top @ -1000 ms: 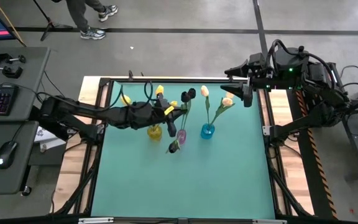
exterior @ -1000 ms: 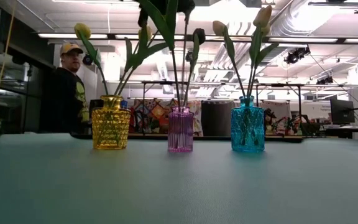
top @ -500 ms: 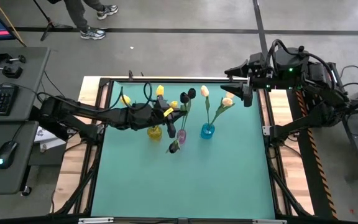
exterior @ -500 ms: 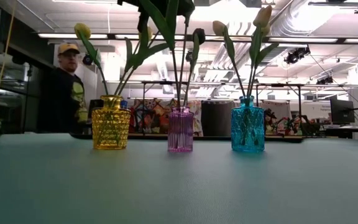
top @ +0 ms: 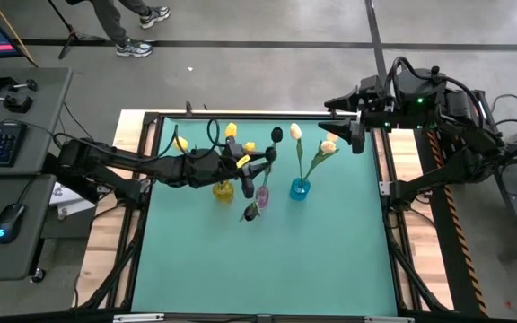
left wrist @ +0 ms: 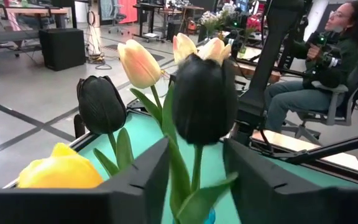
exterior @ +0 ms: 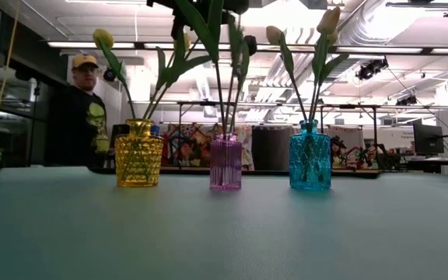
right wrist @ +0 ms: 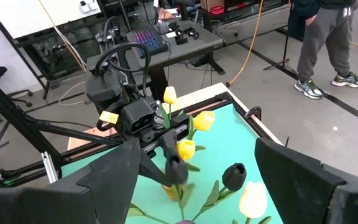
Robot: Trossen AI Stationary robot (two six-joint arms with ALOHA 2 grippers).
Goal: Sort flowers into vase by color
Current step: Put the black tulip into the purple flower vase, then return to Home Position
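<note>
Left gripper (top: 257, 167) above the purple vase (exterior: 225, 162), fingers apart around a dark tulip's (left wrist: 204, 99) stem; contact hidden. Right gripper (top: 346, 126) parked at the table's (top: 267, 260) far edge, fingers open.

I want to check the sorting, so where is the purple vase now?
In the low view, the purple vase stands on the table in the middle of a row, between the yellow vase and the blue vase, holding dark tulips.
</note>
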